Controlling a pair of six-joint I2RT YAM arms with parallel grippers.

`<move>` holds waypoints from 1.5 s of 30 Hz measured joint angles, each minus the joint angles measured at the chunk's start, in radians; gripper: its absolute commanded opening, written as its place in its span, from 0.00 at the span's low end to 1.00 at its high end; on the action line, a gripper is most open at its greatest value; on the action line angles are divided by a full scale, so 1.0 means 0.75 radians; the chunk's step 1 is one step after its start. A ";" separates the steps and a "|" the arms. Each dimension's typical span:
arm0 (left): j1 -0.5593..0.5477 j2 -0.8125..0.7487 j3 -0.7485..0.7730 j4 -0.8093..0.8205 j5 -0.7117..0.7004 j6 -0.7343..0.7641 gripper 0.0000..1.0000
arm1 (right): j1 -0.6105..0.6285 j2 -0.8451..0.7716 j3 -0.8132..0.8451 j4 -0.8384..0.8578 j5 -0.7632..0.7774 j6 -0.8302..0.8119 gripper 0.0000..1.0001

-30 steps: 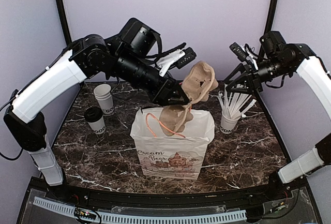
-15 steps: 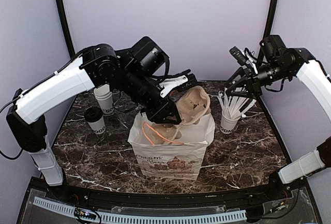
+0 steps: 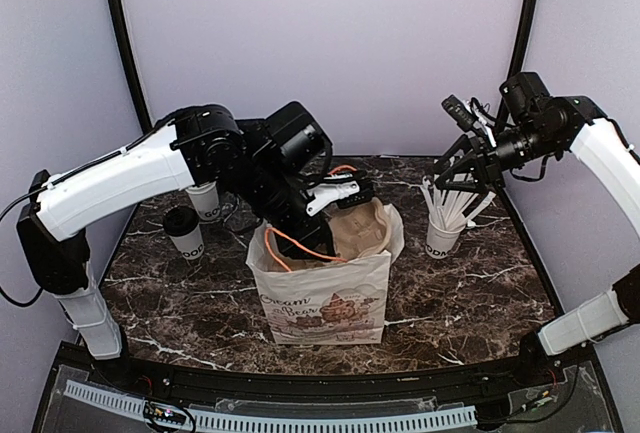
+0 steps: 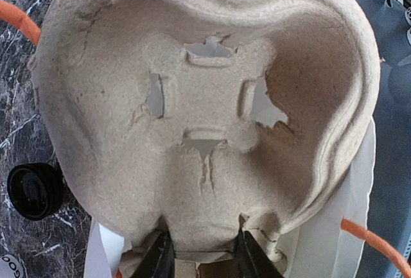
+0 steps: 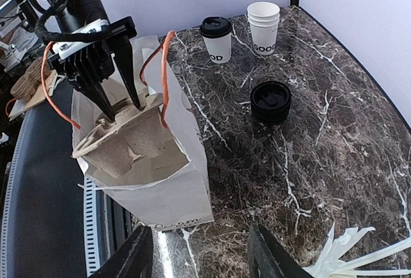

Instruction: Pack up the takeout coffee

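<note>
The takeout coffee [image 3: 183, 230], a small white cup with a black lid, stands on the marble at the left, also in the right wrist view [image 5: 216, 39]. No gripper touches it. My left gripper [image 3: 333, 213] is shut on the narrow middle of a brown pulp cup carrier [image 4: 205, 98], its fingers pinching the waist between the two cup wells. The carrier [image 5: 125, 140] sits tilted in the mouth of the white paper bag [image 3: 325, 298], between the orange handles. My right gripper [image 3: 462, 165] hangs open above the back right of the table, with nothing between its fingers [image 5: 199, 252].
Nested white cups [image 3: 203, 198] stand behind the coffee. A stack of black lids [image 5: 270, 101] lies on the marble beyond the bag. A white cup of straws [image 3: 440, 238] stands at the right, under my right gripper. The marble table [image 3: 470, 303] ends at dark edges.
My left arm has come down and lowered the carrier from above the bag into its mouth. The right arm has barely moved.
</note>
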 measured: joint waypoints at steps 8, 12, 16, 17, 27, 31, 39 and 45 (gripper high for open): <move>-0.005 0.001 -0.049 -0.010 0.002 0.005 0.32 | 0.000 0.001 -0.010 0.004 0.000 0.000 0.52; -0.026 0.002 -0.035 -0.019 -0.041 0.005 0.32 | 0.000 0.003 -0.018 0.008 -0.001 0.000 0.53; -0.051 0.004 0.048 -0.039 -0.096 0.004 0.33 | 0.000 0.009 -0.018 0.010 -0.011 -0.002 0.56; -0.053 0.004 0.068 -0.040 -0.098 0.004 0.33 | 0.001 0.013 -0.016 0.008 -0.013 -0.001 0.56; -0.061 -0.007 0.126 -0.049 -0.090 -0.012 0.33 | 0.229 0.208 0.213 -0.012 -0.032 0.001 0.54; -0.061 -0.007 0.126 -0.056 -0.084 -0.026 0.33 | 0.310 0.329 0.342 -0.021 -0.073 0.004 0.52; -0.076 -0.007 0.126 -0.111 -0.089 -0.058 0.33 | 0.380 0.494 0.442 -0.040 -0.182 0.054 0.44; -0.086 -0.007 0.126 -0.128 -0.090 -0.068 0.33 | 0.425 0.516 0.443 -0.008 -0.205 0.155 0.15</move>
